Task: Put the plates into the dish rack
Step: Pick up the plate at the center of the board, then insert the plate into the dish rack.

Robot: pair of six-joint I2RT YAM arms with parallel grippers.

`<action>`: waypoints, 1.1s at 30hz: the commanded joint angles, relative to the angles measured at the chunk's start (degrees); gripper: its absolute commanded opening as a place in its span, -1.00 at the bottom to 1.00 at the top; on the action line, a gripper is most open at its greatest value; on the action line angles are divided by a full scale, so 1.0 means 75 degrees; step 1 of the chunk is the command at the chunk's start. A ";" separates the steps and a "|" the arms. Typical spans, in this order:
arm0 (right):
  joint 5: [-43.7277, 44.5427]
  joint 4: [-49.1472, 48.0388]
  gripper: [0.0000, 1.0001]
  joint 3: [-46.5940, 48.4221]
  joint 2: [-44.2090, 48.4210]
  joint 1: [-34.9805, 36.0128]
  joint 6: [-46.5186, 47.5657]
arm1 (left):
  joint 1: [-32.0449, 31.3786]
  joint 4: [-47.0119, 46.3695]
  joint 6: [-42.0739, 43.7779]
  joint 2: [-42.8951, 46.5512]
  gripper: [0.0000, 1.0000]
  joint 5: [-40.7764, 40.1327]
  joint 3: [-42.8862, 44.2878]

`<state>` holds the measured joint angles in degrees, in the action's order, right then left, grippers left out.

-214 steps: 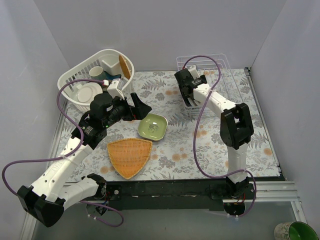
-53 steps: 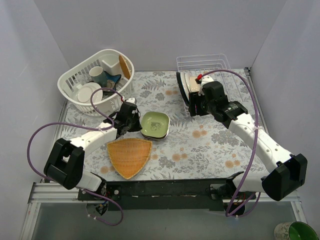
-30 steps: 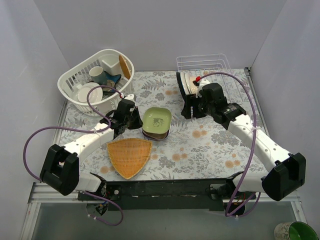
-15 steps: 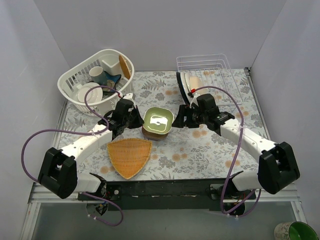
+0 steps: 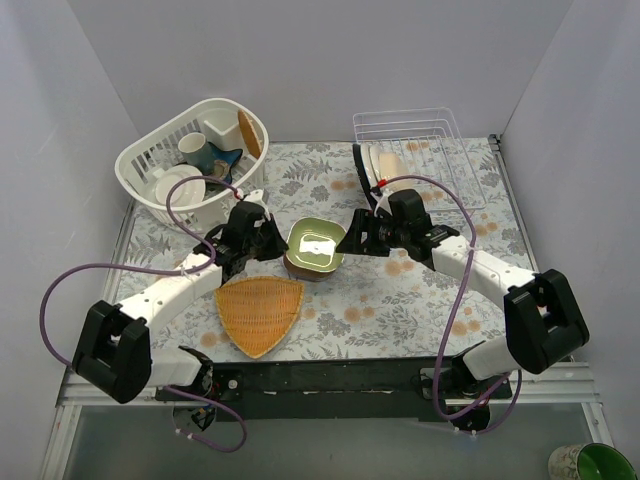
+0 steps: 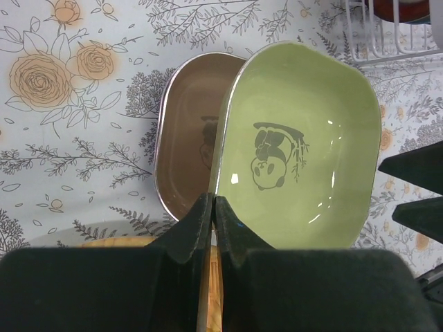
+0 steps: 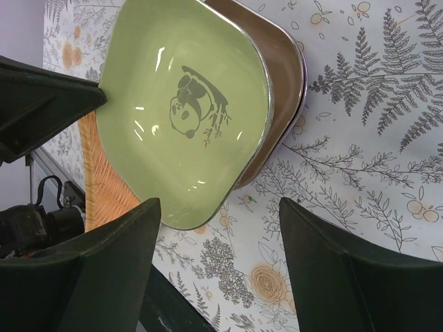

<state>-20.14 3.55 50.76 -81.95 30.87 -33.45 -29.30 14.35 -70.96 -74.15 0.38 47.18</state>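
The left end effector [image 6: 212, 205] is clamped on the near rim of the pale green dish [image 6: 304, 152], fingers pressed together over the edge. The dish faces hollow side up. In the left wrist view its long axis runs away from the fingers, up and to the right. It is raised and tilted above a brownish dish [image 6: 185, 138] that lies flat on the table [image 5: 420, 300]. The right end effector [image 7: 218, 207] is spread wide apart at the dish's opposite edge; contact cannot be told. From above, the green dish sits between both end effectors. Far right, the dish rack [image 5: 440, 135] holds plates [image 5: 372, 165] standing on edge.
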 commanded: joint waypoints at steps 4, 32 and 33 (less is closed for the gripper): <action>-0.0221 -0.0638 0.54 0.0017 -0.0030 -0.0003 -0.0180 | 0.0028 -0.0425 -0.0218 0.0921 -1.00 0.0418 -0.0243; -0.2564 -0.2829 0.54 -0.0511 0.0509 -0.0835 -0.1680 | 0.0028 -0.2077 -0.0769 0.1754 -1.00 0.1648 -0.1310; -0.2588 -0.2794 0.54 -0.0487 0.0486 -0.0847 -0.1646 | 0.0028 -0.2066 -0.0769 0.1765 -1.00 0.1637 -0.1287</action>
<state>-35.22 -14.35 46.13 -78.78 24.25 -44.91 -29.08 3.73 -75.94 -63.53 10.61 36.67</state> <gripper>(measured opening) 0.773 0.030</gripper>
